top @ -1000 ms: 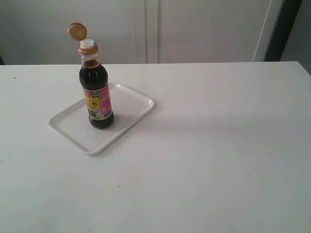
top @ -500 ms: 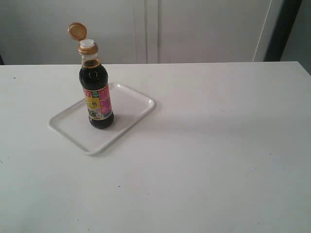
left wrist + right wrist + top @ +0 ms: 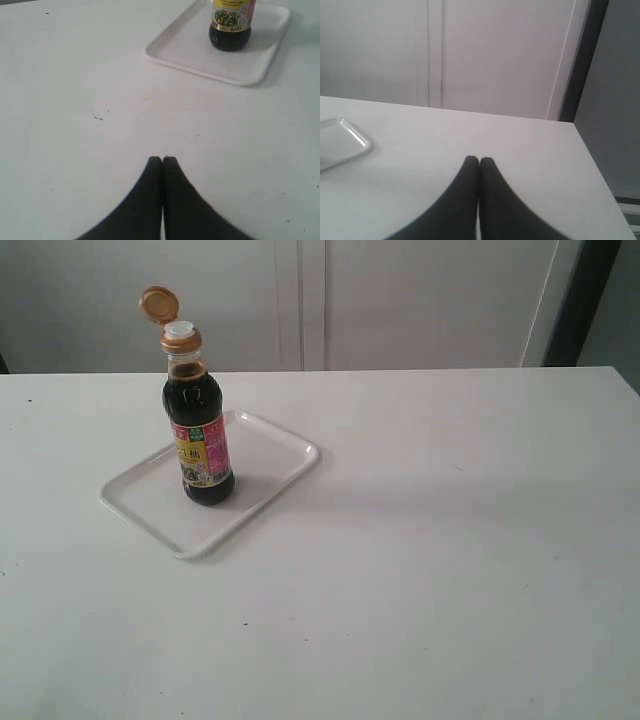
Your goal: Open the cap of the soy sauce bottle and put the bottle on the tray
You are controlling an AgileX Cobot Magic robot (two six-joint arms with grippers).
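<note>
Exterior view shows you the bottle (image 3: 199, 430) upright on the tray (image 3: 280, 455), cap (image 3: 159, 305) flipped open; both goals look met, so left gripper (image 3: 162, 159) and right gripper (image 3: 479, 159) rest clenched, empty, well clear.

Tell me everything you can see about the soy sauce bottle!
The soy sauce bottle is small and clear, filled nearly to its narrow neck with dark liquid. A pink, yellow and green label wraps its lower body. Its amber cap is flipped open on a hinge, showing a white spout. The bottle stands upright on the white tray, near the middle, with its base on the tray floor. Neither hand touches it; both are away from it.
</note>
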